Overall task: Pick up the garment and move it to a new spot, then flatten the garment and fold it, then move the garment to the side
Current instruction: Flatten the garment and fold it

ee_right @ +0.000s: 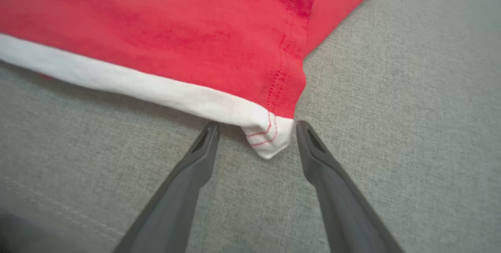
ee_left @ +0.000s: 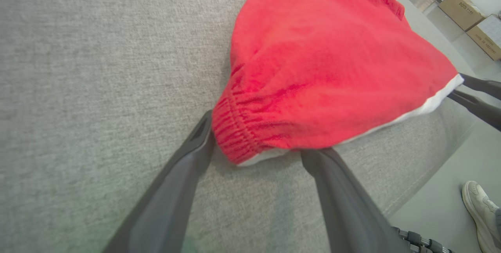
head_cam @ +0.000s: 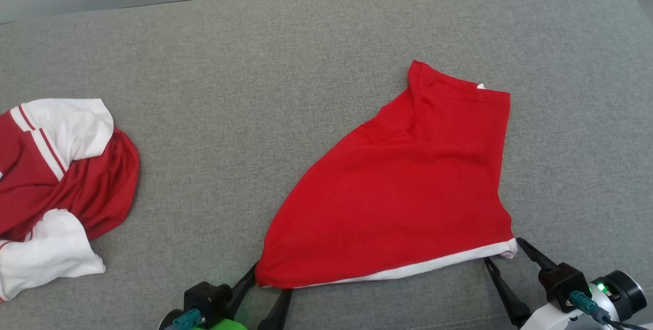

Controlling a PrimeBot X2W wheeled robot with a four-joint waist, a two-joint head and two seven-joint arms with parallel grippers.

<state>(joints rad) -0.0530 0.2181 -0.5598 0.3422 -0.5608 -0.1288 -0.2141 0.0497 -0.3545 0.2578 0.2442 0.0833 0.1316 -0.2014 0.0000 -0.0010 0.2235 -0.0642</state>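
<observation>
The red garment (head_cam: 408, 187) lies spread on the grey cushion (head_cam: 255, 65), to the right of centre and close to the near edge, so the first move to a new spot looks done. Judging by how it lies, the work is in the flattening stage. The fold has not been made and the garment has not been set aside.

The left gripper (head_cam: 269, 280) stands with its fingers spread wide on either side of the gathered elastic corner (ee_left: 235, 135) at the near left. The right gripper (head_cam: 503, 251) is likewise spread, straddling the white hem corner (ee_right: 270, 139) at the near right. Neither one pinches cloth.

The garment is mostly smooth but not square. It tapers from a wide near edge, trimmed with a white band, to a narrower far edge, and a diagonal crease runs down from the far left corner. It is probably a pair of shorts, though the far edge is too bunched to be sure. The cloth looks thin and limp.

A second garment (head_cam: 56, 177), red and white, sits crumpled well apart at the cushion's left
</observation>
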